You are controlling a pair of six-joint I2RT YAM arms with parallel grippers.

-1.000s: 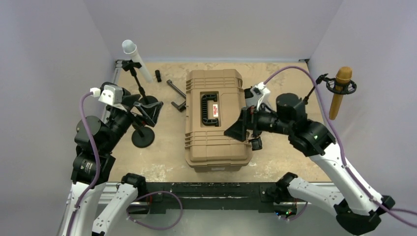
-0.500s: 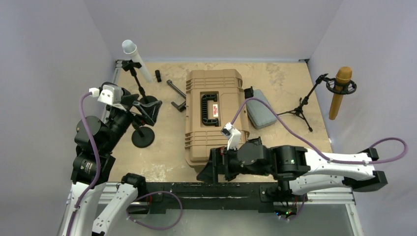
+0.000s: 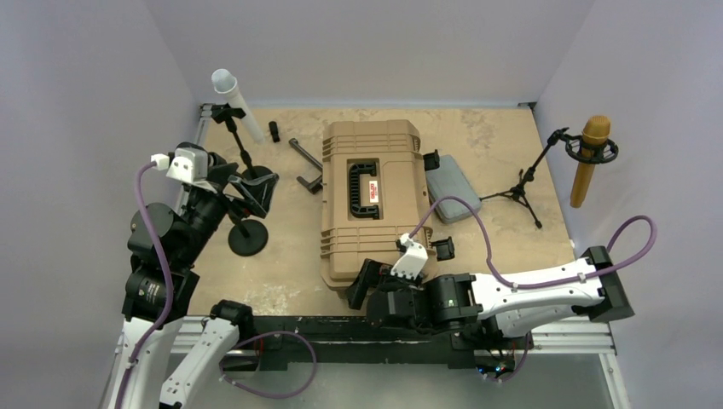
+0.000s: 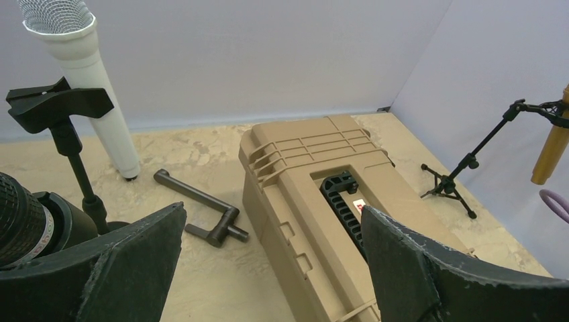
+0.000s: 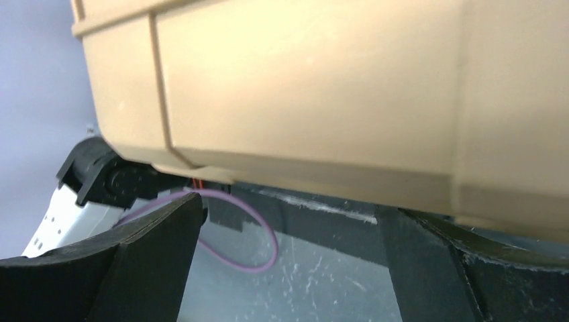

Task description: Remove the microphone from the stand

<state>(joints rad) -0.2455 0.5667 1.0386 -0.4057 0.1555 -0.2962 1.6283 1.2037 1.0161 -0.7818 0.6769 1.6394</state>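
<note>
At the bottom centre of the top view, the right gripper (image 3: pixel 361 288) lies low, its jaws spread wide and empty, just beside the near corner of the tan hard plastic case (image 3: pixel 371 141). At middle left the left gripper (image 3: pixel 258 192) is likewise spread and empty, near the pole of the black clip stand (image 3: pixel 241 148); the white cylindrical microphone (image 3: pixel 235 104) sits tilted in its clip at upper left. At the right edge, the gold microphone (image 3: pixel 588 166) hangs in the ring of the black tripod stand (image 3: pixel 520 189).
</note>
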